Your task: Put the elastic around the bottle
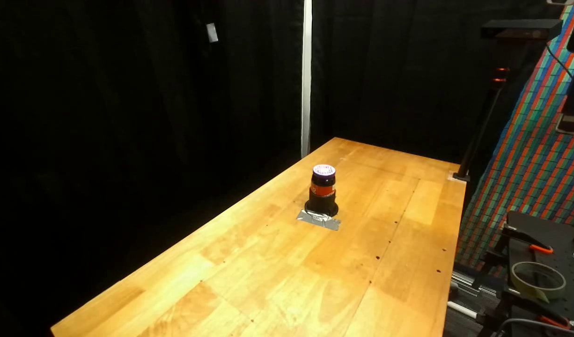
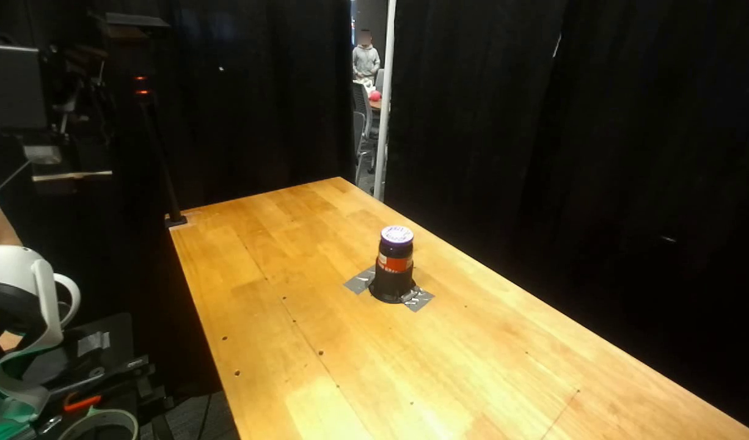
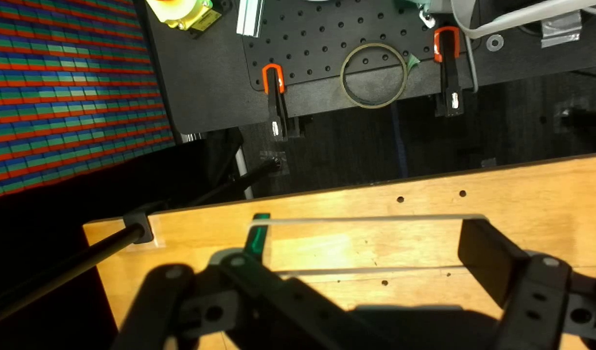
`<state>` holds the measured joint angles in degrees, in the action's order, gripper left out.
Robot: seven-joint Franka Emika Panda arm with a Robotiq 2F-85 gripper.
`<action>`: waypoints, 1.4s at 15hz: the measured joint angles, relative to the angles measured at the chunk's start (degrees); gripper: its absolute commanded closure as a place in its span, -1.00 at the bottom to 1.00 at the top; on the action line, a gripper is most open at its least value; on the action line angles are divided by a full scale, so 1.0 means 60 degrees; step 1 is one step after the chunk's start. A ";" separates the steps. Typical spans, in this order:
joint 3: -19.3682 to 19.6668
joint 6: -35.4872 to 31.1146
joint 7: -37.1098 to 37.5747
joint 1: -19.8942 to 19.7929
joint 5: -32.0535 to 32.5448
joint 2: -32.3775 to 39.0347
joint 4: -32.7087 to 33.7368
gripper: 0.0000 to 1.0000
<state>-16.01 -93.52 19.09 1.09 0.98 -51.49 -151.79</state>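
Note:
The bottle is dark with an orange label and a white-and-purple cap. It stands upright in a black round holder taped to the wooden table, in both exterior views: bottle [image 1: 322,189], bottle [image 2: 395,263]. My gripper [image 3: 370,242] shows in all three views, its fingers wide apart over the table. The pale elastic [image 3: 366,219] is stretched around both fingers, its two strands running across the gap between them. Nothing else is between the fingers. The bottle is out of the wrist view, well away from my gripper.
The black holder [image 1: 322,204] is fixed by grey tape [image 1: 319,220] to the table [image 1: 277,281]. A black post [image 3: 108,249] rises at a table corner. A black bench [image 3: 210,92] with clamps and a tape roll [image 3: 344,78] stands across a gap.

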 measured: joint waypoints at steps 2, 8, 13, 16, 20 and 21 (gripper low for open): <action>0.0000 0.0003 -0.0001 0.0006 0.0000 0.0014 0.0000 -1.00; -0.0391 -0.1022 -0.0021 0.0230 -0.0210 0.1820 0.1085 -1.00; -0.0967 -0.3141 0.0123 -0.0061 -0.0124 0.4703 0.2673 -1.00; -0.1209 -0.4130 0.0407 -0.0352 0.0565 0.6503 0.3831 -1.00; -0.0625 -0.4739 0.0670 0.0002 0.1742 0.8907 0.5619 -1.00; -0.0380 -0.4822 0.0670 0.0158 0.1890 0.9473 0.6072 -1.00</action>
<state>-18.29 -122.45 23.11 2.04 12.32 5.35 -115.36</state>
